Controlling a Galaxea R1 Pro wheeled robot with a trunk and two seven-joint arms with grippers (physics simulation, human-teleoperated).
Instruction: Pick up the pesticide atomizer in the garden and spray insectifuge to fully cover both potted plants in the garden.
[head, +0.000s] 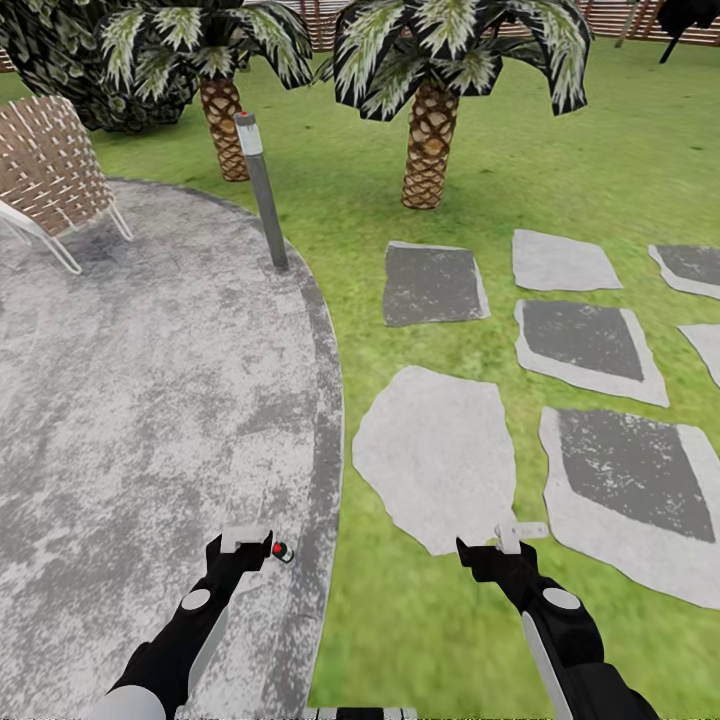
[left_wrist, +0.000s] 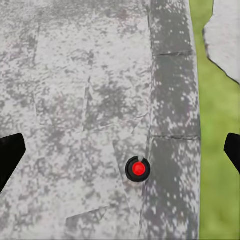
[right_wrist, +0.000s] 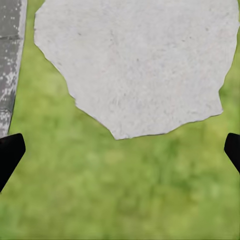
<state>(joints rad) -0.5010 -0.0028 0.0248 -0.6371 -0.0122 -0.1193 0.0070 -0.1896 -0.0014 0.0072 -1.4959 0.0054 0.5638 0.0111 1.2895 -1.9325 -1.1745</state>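
Ahead of the right gripper (right_wrist: 120, 150), its black fingertips (right_wrist: 10, 155) spread wide, lies lawn (right_wrist: 125, 195); beyond, a pale stepping stone (right_wrist: 140, 60) and grey paving edge (right_wrist: 10, 50)

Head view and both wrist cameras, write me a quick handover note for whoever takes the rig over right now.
Left gripper: jaws open, empty, above the grey paved patio near its edge, over the small black-and-red atomizer.
Right gripper: jaws open, empty, above the lawn beside a pale stepping stone.
Ahead: more stepping stones, two palms, a post light, a chair.
Done: nothing picked up.
Left: grasp the atomizer, find and spray both potted plants.
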